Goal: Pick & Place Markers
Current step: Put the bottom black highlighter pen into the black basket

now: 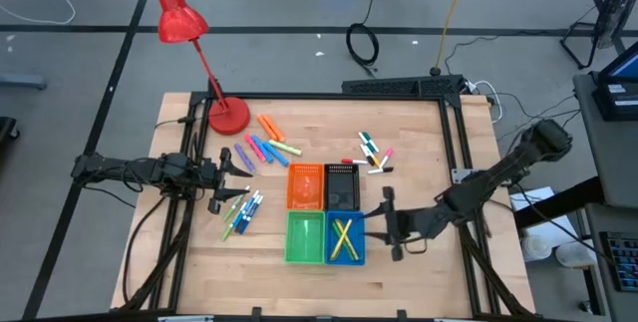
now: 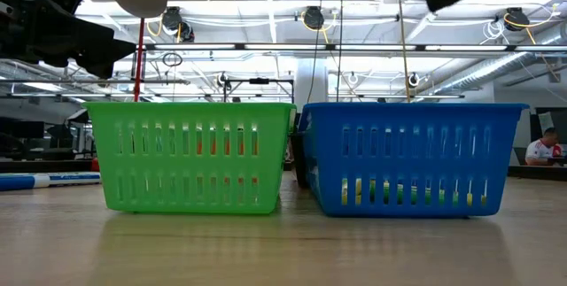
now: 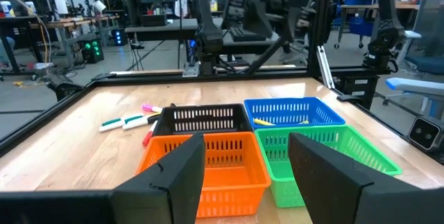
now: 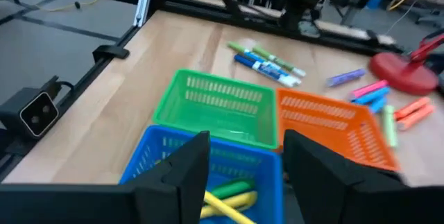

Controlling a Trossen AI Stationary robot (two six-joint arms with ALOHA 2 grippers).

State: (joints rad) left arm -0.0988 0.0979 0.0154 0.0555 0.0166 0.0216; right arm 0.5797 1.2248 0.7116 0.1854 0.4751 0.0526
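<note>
Now the right end effector point(image 1: 389, 224), fingers apart and empty beside the blue slotted plastic bin point(image 1: 344, 238) holding yellow markers point(image 1: 344, 237), should approach the next marker squarely, while the left end effector point(image 1: 227, 176), also apart, waits.

You have a pale, matt wood-plank table point(image 1: 419, 133); slotted, slightly shiny plastic bins point(image 3: 229, 158); smooth plastic markers point(image 1: 269, 148); glossy red lamp point(image 1: 184, 18).

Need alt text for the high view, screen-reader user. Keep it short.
Top-down view of a wooden table with four small bins at centre: orange bin, black bin, green bin and blue bin holding yellow markers. More markers lie scattered around, beside a red desk lamp. The left claw and right claw are open and empty.
</note>
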